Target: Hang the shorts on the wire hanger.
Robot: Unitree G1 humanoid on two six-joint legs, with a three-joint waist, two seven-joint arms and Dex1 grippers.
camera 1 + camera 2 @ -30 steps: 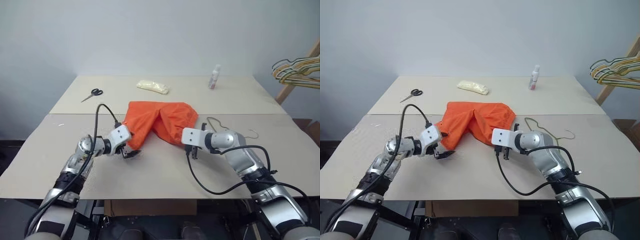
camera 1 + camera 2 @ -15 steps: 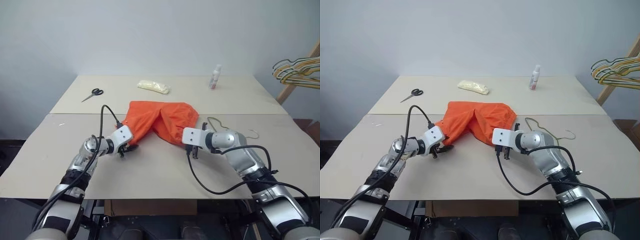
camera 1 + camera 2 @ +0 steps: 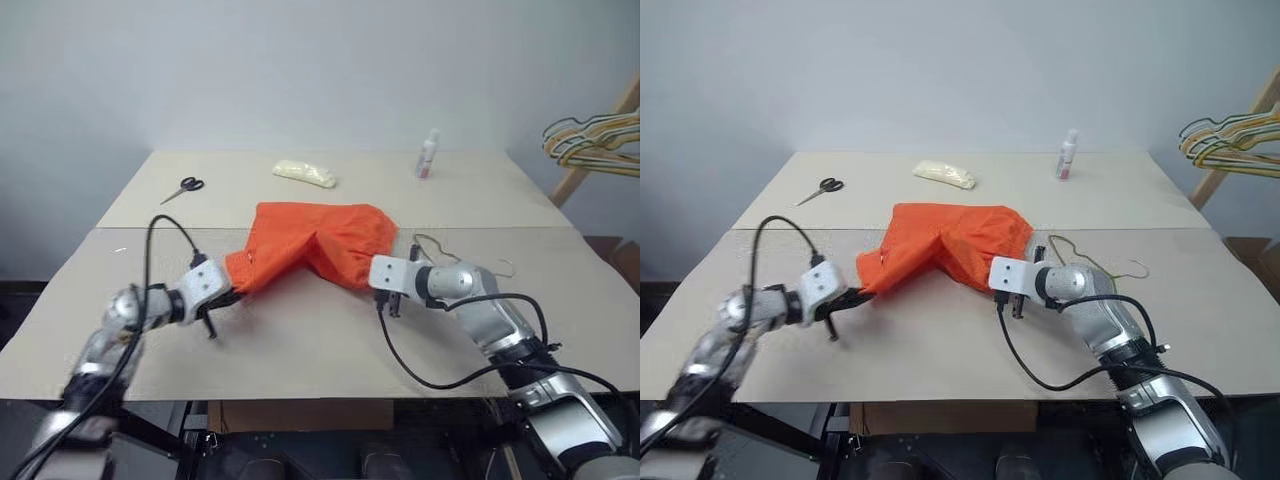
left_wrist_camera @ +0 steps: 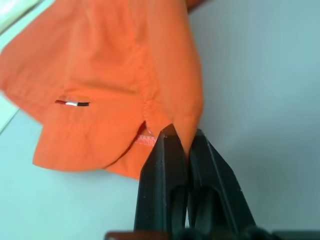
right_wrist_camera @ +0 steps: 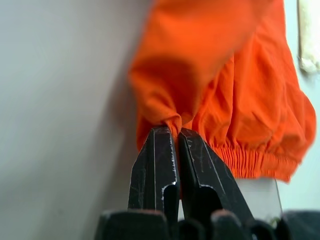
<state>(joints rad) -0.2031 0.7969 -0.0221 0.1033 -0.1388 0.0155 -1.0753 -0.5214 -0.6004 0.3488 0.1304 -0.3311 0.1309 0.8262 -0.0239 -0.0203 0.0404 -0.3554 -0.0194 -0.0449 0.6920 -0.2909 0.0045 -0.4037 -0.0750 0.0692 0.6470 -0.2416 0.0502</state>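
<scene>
Shorts: the bright orange shorts are lying bunched in the middle of the table. They are my landmark for every place here.
My left gripper: my left gripper is pinching a thin fold at the hem of one leg. My two black fingers are pressing tight together with orange cloth between them.
Left corner: that corner of the shorts is stretching out to a point toward my left side and looks a bit lifted off the table, though I cannot be sure of that from here.
My right gripper: my right gripper is squeezing a small bunch of cloth at the near right edge of the shorts. The jaws are nearly closed on it.
Waistband: the gathered stretchy band is showing just past the fold that my right gripper is holding.
Wire hanger: the thin grey wire hanger is lying flat on the table just to the right of the shorts. My right arm is covering part of it. I cannot tell if it is touching the cloth.
Scissors: the scissors are lying behind the shorts and off to the left, well apart from them.
Pale packet: a small pale packet is sitting behind the shorts, near the far edge of the table.
Bottle: a little white bottle is standing upright behind the shorts and to the right.
Other hangers: a bunch of yellowish and dark hangers is hanging far to the right of the shorts, off the table.
</scene>
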